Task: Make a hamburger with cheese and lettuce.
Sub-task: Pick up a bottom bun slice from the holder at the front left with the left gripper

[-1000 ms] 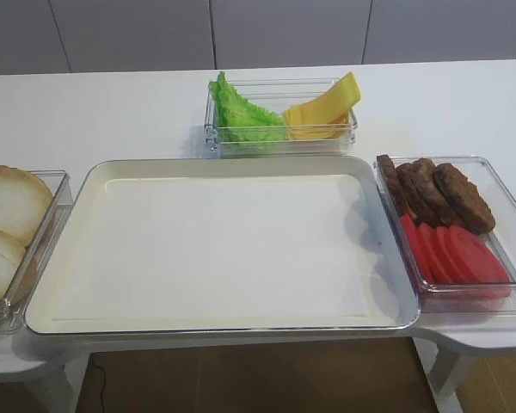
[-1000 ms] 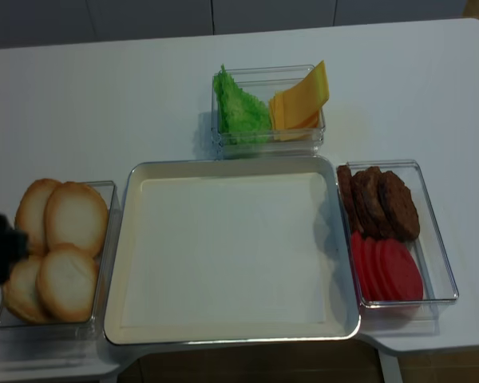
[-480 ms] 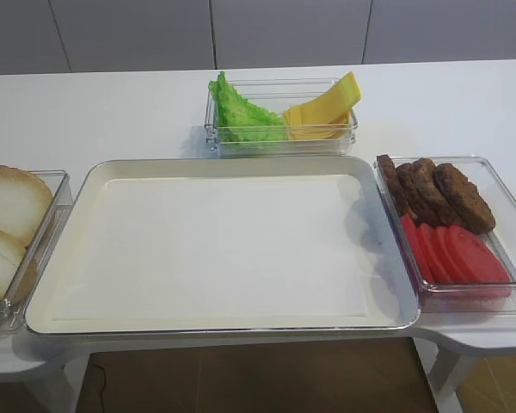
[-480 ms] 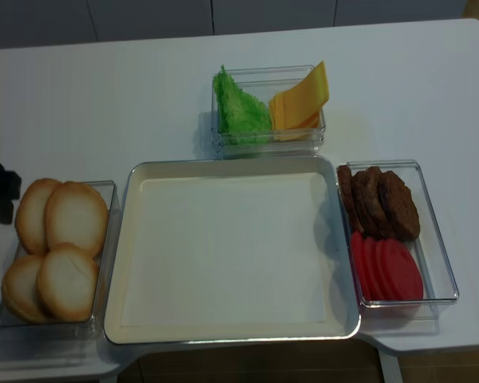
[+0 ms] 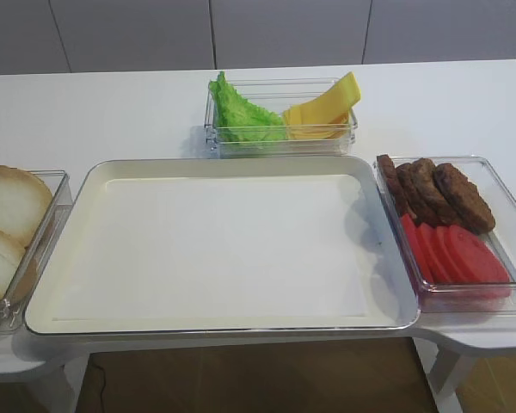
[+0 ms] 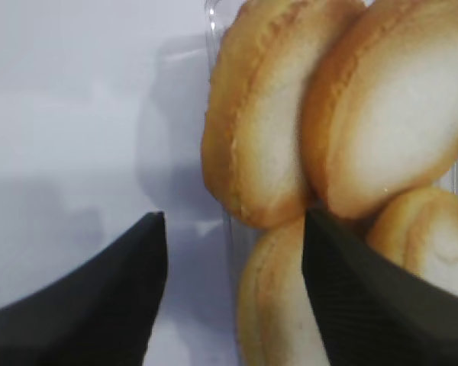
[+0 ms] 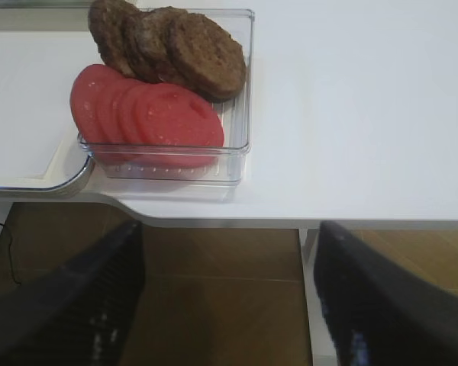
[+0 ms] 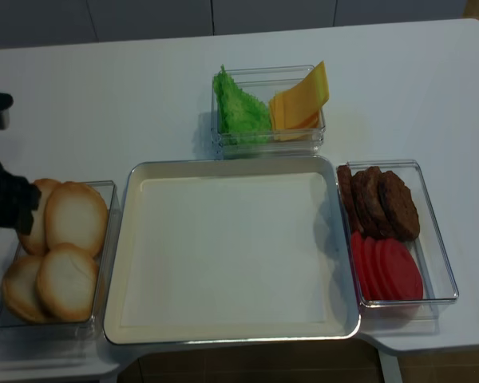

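Here comes the left gripper [image 6: 233, 297], black fingers spread wide, one finger [image 6: 84, 305] outside the wall of the clear plastic bun box [image 8: 104, 231] and the other over the buns. A second ago it sat higher at the table's left edge; now it has come down beside the far end of the box, right against the hamburger buns [image 8: 76, 217], round, golden-rimmed, pale on the cut face. Four halves lean on each other in there, none lifted yet. From the wrist view the nearest bun [image 6: 259, 130] stands on edge just ahead of the open fingers, so I'd judge a bun pick is being lined up, the first step of the build.

The right gripper [image 7: 229, 305] hangs off the table's front edge, fingers apart, holding nothing, facing the clear box of dark brown patties [image 7: 172, 46] and red tomato slices [image 7: 149, 114].

Moving outward: the big cream-coloured rectangular tray [image 5: 69, 215] in the middle carries no food, unchanged. Behind it, the clear box holds the ruffled bright green lettuce [image 5: 241, 112] on its left and the fanned yellow-orange cheese slices [image 5: 327, 107] on its right, both untouched.
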Tool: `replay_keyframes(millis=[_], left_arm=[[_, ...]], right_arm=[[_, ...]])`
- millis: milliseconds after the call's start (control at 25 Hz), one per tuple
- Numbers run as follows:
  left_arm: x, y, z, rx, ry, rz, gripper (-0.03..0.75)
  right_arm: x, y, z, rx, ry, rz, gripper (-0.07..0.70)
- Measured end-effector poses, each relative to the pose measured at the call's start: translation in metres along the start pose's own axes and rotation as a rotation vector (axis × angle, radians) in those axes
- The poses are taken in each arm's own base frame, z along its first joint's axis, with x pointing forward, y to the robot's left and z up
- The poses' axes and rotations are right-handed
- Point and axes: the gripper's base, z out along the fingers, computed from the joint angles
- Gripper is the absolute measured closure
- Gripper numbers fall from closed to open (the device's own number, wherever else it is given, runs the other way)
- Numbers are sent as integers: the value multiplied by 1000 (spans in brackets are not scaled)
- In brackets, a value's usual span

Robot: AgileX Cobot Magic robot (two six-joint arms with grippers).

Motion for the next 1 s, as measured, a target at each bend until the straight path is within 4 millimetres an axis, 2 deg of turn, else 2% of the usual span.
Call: replay_keyframes(millis=[320,480,720,1000], left_arm=[[-24,-2,11,57,-36,48,305],[-26,4,23,104,-21,14,313],[-26,21,25,113,-37,-36,316],[-30,16,22,191,-68,-15,325]], right_arm=[[0,0,0,0,0,0,92],[0,0,0,0,0,0,92],[0,0,0,0,0,0,92],[0,0,0,0,0,7,92]])
